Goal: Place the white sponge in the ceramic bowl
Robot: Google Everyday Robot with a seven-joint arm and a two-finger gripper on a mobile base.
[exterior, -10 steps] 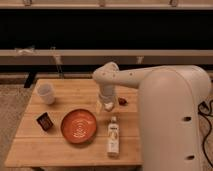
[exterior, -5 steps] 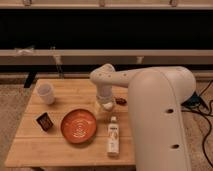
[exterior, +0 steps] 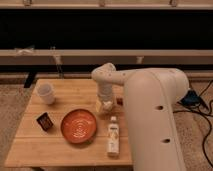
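White sponge (exterior: 102, 107) sits right at my gripper (exterior: 106, 103), which is lowered to the wooden table (exterior: 30, 145) a little right of its middle; whether I am clamped on the sponge I cannot tell. The sponge is outside the ceramic bowl (exterior: 79, 125), which stands near it toward the front left. A small dark red object (exterior: 119, 101) lies just to my right. A white bottle (exterior: 114, 139) lies right of the bowl, a dark packet (exterior: 45, 121) left of it, and a white cup (exterior: 46, 93) stands well apart at the back left.
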